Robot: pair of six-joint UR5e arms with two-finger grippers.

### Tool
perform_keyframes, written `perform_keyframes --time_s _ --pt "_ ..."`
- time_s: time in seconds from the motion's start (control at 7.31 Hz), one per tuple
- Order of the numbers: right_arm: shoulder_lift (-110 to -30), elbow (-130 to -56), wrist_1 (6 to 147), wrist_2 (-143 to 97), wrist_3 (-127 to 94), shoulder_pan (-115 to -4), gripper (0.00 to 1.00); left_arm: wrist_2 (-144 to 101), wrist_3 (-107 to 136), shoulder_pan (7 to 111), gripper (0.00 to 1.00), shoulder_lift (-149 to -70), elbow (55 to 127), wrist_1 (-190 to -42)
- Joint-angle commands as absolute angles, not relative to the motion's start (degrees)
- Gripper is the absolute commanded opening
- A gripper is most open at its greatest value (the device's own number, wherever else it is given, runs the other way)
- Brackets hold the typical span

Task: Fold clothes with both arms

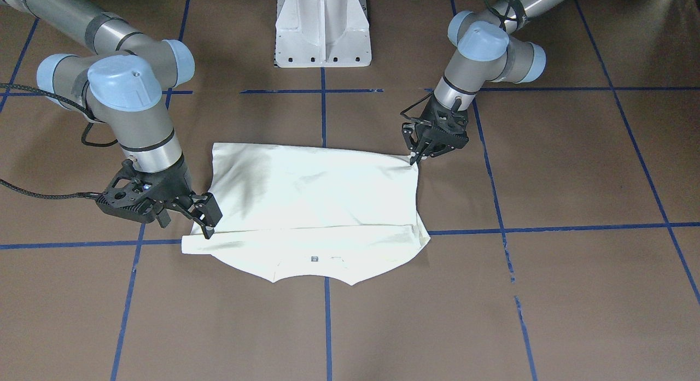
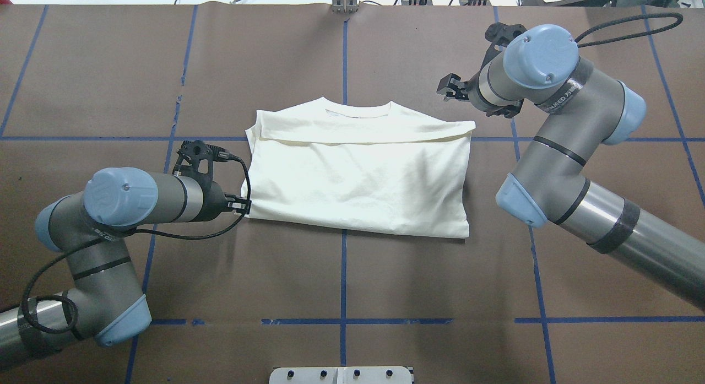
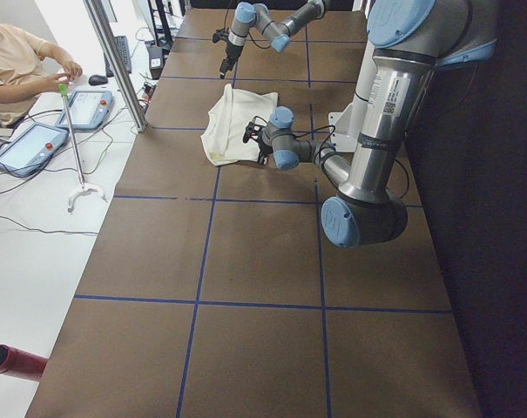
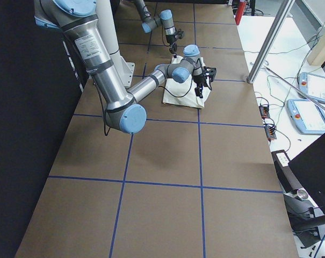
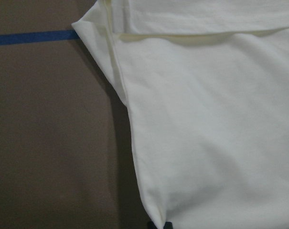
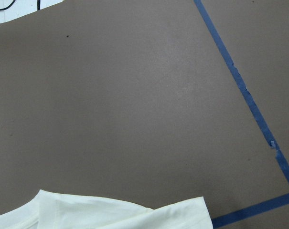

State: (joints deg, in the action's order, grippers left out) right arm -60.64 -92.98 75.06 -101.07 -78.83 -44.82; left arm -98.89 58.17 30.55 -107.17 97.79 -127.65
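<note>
Brown table (image 1: 547, 315) gridded with blue tape lines (image 1: 547, 228). White pedestal base (image 1: 322, 28) on it, at the robot's side. Off the table's long edge, a seated person (image 3: 15, 61), two teach pendants (image 3: 93, 109) lying flat, an upright metal post (image 3: 115, 61), a red cylinder (image 3: 15, 361).

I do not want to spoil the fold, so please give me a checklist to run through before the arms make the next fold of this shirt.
1. T-shirt lies flat, plain side up, folded layer smooth: ok.
2. Left gripper at the shirt's corner on the robot's side: ok.
3. Left gripper pinches the cloth: ok.
4. Right gripper on the cloth: not ok; it hangs off the collar-end corner, jaws apart, holding nothing.
5. Left arm's cable off the shirt: cannot tell; it loops right at the edge.
</note>
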Motion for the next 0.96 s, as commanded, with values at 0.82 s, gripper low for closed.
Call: perform_keyframes --time_s 0.82 --pt "-60.1 -93.6 75.1 -101.2 -78.9 -45.4 1.00 -92.6 45.1 50.4 0.00 -143.8 46.9 -132.7"
